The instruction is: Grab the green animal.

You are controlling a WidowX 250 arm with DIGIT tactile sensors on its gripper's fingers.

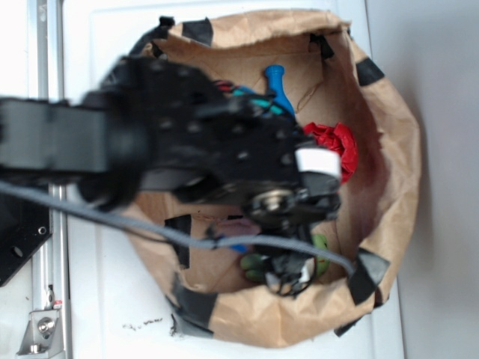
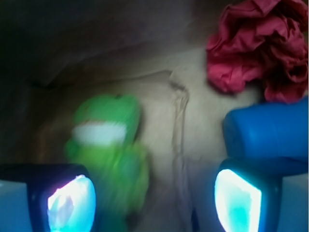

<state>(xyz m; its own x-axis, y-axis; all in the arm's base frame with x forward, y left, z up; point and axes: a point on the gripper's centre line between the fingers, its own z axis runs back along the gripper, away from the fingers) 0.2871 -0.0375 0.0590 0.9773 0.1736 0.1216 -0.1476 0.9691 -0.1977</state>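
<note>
The green animal, a fuzzy lime-green plush frog with a pale face, lies on the brown paper floor, blurred in the wrist view. My gripper is open and low over it. The frog sits between the jaws, close beside the left fingertip, with bare paper between it and the right one. In the exterior view only green bits of the green animal show beside my gripper, which the arm partly hides.
A blue plastic bottle lies right beside the right fingertip; its neck shows past the arm. A red ruffled cloth ball sits beyond. The taped brown paper bag wall rings everything.
</note>
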